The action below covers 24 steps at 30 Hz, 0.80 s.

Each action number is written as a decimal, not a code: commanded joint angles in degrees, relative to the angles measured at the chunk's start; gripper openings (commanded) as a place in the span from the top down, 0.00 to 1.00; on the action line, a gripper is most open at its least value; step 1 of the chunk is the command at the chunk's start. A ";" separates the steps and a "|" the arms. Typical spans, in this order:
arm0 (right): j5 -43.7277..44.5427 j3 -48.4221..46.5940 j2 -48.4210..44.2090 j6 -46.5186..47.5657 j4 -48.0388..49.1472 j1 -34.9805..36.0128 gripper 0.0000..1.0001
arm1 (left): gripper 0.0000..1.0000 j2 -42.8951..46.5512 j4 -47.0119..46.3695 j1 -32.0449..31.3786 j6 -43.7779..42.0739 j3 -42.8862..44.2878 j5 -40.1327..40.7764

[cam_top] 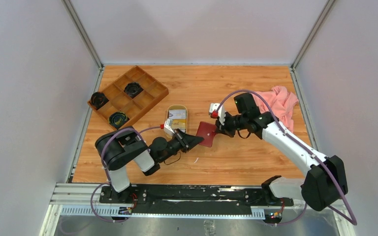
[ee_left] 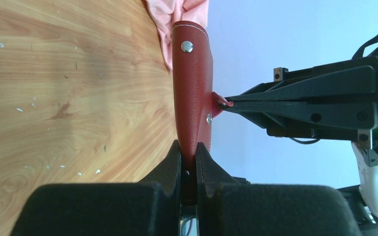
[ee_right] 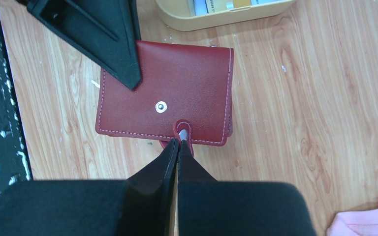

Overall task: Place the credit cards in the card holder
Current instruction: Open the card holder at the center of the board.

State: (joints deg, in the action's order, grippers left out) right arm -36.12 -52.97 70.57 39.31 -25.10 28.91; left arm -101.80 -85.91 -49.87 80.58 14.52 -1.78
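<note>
Left end effector (ee_left: 188,148) around card holder (ee_left: 193,83)

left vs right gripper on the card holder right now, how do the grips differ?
Left gripper clamps the card holder by an edge of its body; right gripper pinches only its small snap tab. Left gripper reaches in from the holder's left in the top view; right gripper from its right. Shared: both are shut on the holder.

card holder (ee_right: 187,83) grained leather-look, metal snap (ee_right: 161,106); table (ee_right: 285,98) matt wood-grain, speckled.
</note>
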 commanded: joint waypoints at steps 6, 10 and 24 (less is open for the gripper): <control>2.64 -1.51 4.65 -9.09 3.86 -2.72 1.00 | 1.00 -1.29 -0.86 -0.41 -3.74 0.06 4.47; 2.47 -1.94 5.27 -11.26 3.66 -5.91 1.00 | 0.83 -0.04 -0.34 -0.41 -5.16 -0.25 5.59; 1.02 -2.58 10.91 -4.71 0.37 -7.80 1.00 | 0.39 8.41 9.79 -0.40 -13.81 -3.31 5.21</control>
State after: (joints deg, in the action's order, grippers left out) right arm -34.87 -53.47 79.99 31.57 -22.24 21.61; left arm -100.47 -82.28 -50.02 73.80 12.62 1.48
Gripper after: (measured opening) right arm 0.007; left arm 0.598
